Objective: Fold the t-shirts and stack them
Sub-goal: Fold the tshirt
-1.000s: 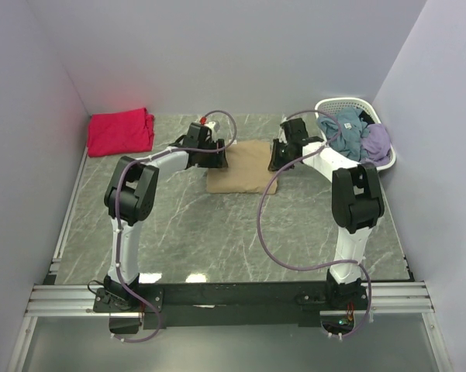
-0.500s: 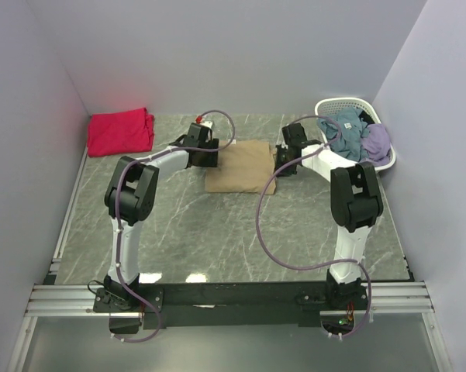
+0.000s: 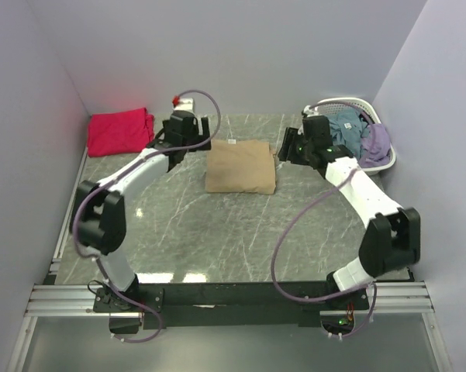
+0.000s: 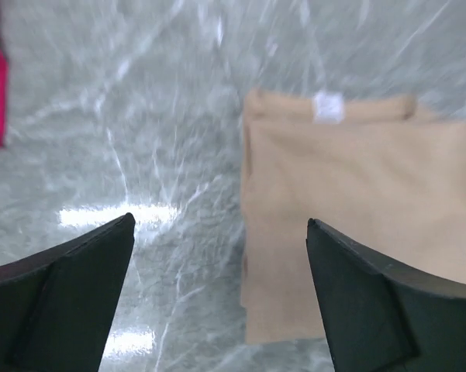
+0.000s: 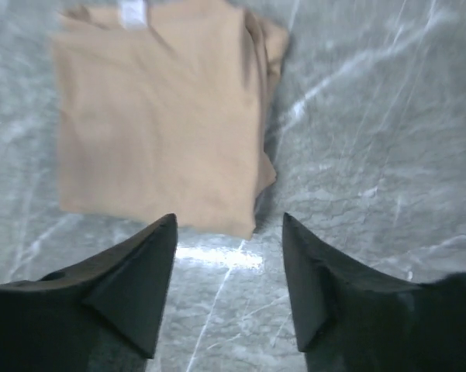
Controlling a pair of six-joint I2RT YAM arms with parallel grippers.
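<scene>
Between the two grippers, on the marble tabletop (image 3: 217, 232), lay the folded tan t-shirt (image 3: 241, 166), a nearly square packet with its white neck label (image 3: 233, 142) at the far edge. The left gripper (image 3: 188, 136) hung just off the packet's far-left corner, jaws spread wide with nothing in them. Its wrist view showed the cloth off to its right and bare marble below. The right gripper (image 3: 293, 146) hung just off the far-right corner, jaws apart and likewise empty, with the tee ahead and to its left. The red-pink t-shirt (image 3: 120, 130) lay in the far-left corner, well apart from the tan one, on the left arm's side. Stacking would probably mean carrying tan leftward onto red, which made the left arm the nearer. The white lattice basket (image 3: 388, 159) of spare clothes (image 3: 357, 132) sat beside the right arm.
</scene>
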